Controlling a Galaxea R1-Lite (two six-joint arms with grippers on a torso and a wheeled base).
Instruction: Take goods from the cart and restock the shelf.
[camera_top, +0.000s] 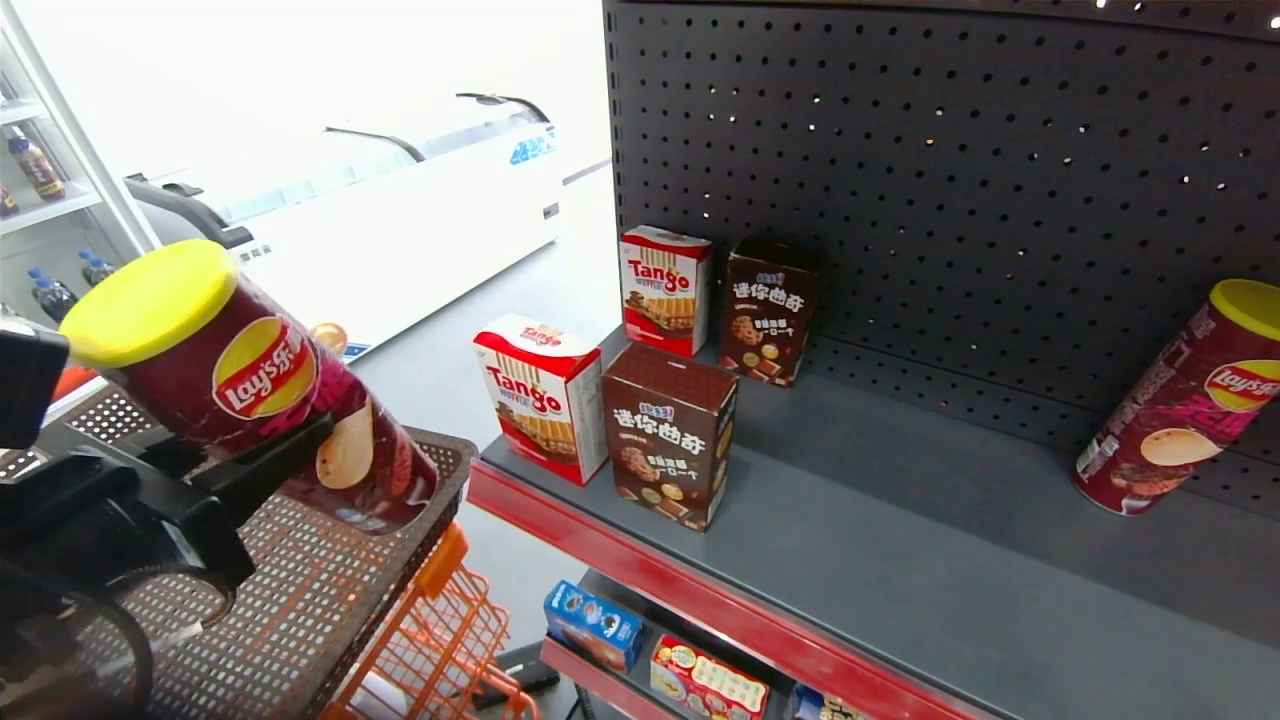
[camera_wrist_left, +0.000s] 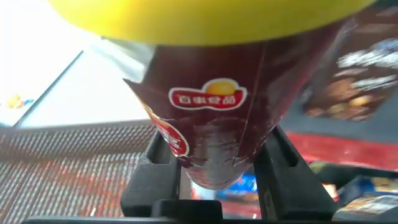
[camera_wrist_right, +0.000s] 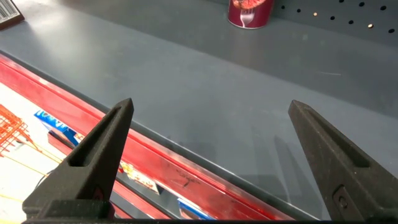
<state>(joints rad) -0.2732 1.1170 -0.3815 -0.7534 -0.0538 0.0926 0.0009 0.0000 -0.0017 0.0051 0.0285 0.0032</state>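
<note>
My left gripper (camera_top: 300, 455) is shut on a dark red chip can with a yellow lid (camera_top: 250, 385), held tilted above the dark mesh basket of the cart (camera_top: 330, 600). In the left wrist view the can (camera_wrist_left: 217, 124) sits between the two black fingers (camera_wrist_left: 155, 177). A second chip can (camera_top: 1180, 400) stands on the grey shelf (camera_top: 900, 540) at the far right, against the pegboard; it also shows in the right wrist view as a can (camera_wrist_right: 250, 12) far off. My right gripper (camera_wrist_right: 211, 155) is open over the shelf's front edge with nothing between its fingers.
Two red wafer boxes (camera_top: 545, 395) (camera_top: 665, 290) and two brown cookie boxes (camera_top: 670, 450) (camera_top: 768, 310) stand at the shelf's left end. The shelf's red front lip (camera_top: 640, 570) runs diagonally. Lower shelves hold boxed goods (camera_top: 595, 625). The orange cart frame (camera_top: 450, 640) is below the basket.
</note>
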